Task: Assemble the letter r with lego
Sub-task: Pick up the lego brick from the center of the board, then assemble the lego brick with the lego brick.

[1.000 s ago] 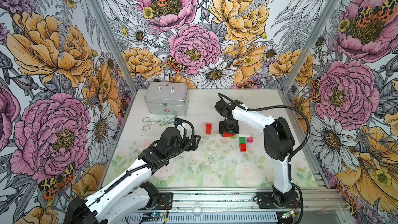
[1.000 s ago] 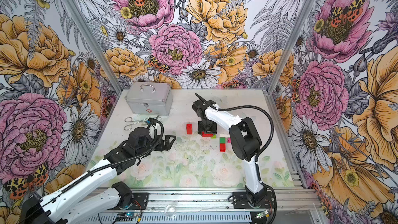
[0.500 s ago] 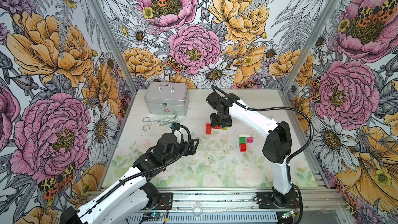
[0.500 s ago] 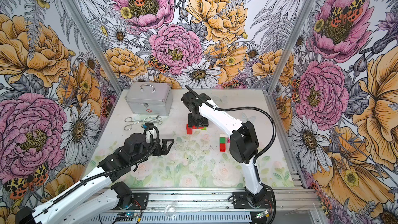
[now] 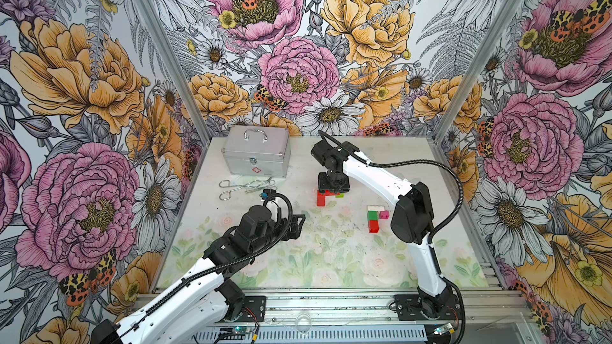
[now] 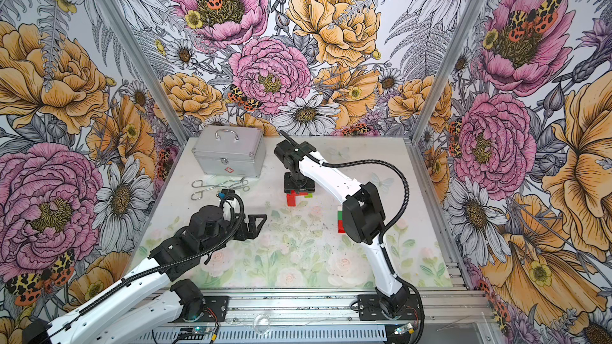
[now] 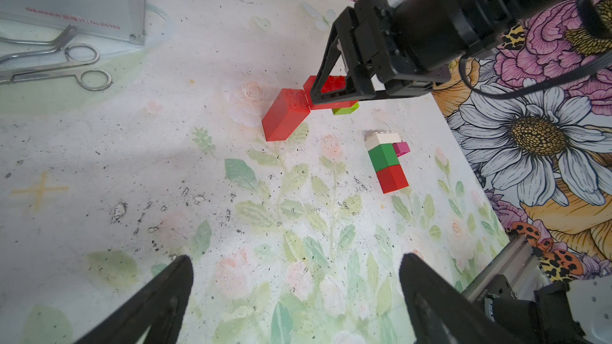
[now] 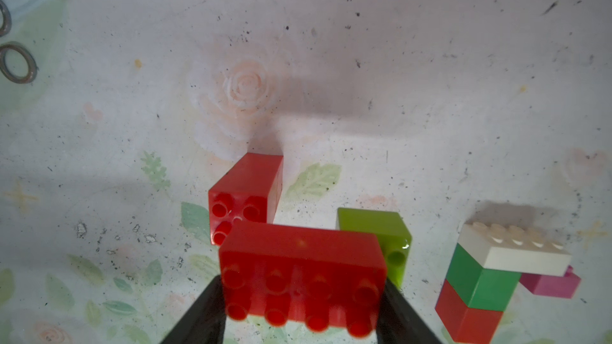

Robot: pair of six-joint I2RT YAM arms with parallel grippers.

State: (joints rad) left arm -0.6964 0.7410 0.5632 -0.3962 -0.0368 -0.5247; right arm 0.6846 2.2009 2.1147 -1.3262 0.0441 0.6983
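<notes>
Red long brick [image 8: 303,279] gripped in right claw [image 5: 333,190], jaws partly closed; smaller red brick [image 8: 245,186] just ahead, lime brick [image 8: 374,226] beside. Step: joining bar to stem (my guess). Next: align studs, press. Left claw [image 7: 294,259] wide open, empty.

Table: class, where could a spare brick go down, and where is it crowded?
Bare: the table's front strip along the rail, and the far corner behind the right arm. Crowded: around the right gripper holding a red brick, the brick stack, and the case with tools.
</notes>
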